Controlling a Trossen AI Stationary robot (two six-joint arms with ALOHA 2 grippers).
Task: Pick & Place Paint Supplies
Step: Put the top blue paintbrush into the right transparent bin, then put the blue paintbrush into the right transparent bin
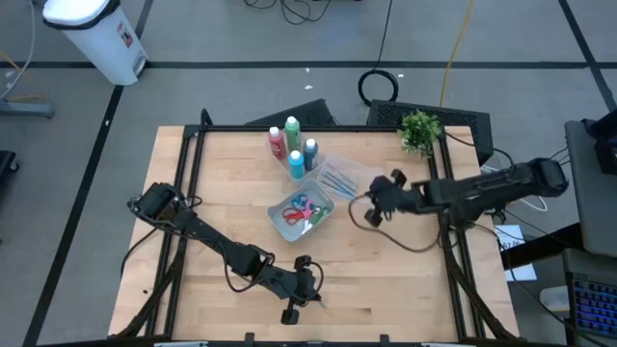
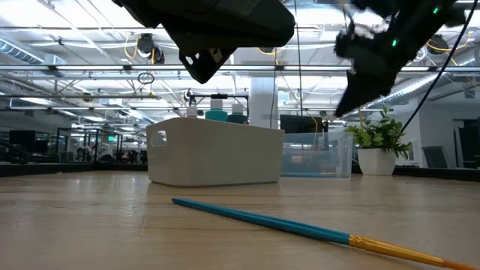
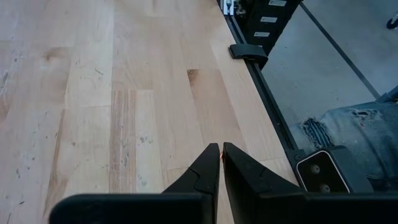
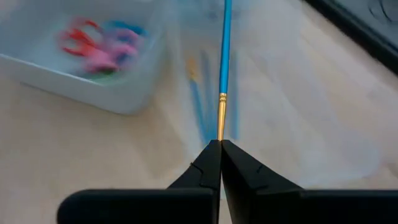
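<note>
Brush (image 4: 225, 56) sits pinched by its gold band in your right gripper (image 4: 220, 144), lifted above the clear tub (image 1: 339, 180) of other brushes. Left gripper (image 3: 221, 149) hangs at the table's (image 3: 93, 93) front edge, fingers nearly together, gripping nothing you can see. Second brush (image 2: 300, 225) lies flat on the wood nearby. Scissors (image 1: 305, 210) stay in their tub; bottles (image 1: 292, 145) behind.

2 black jointed arms, loose black cables, wedge-shaped tool fingers (image 3: 239, 171).
</note>
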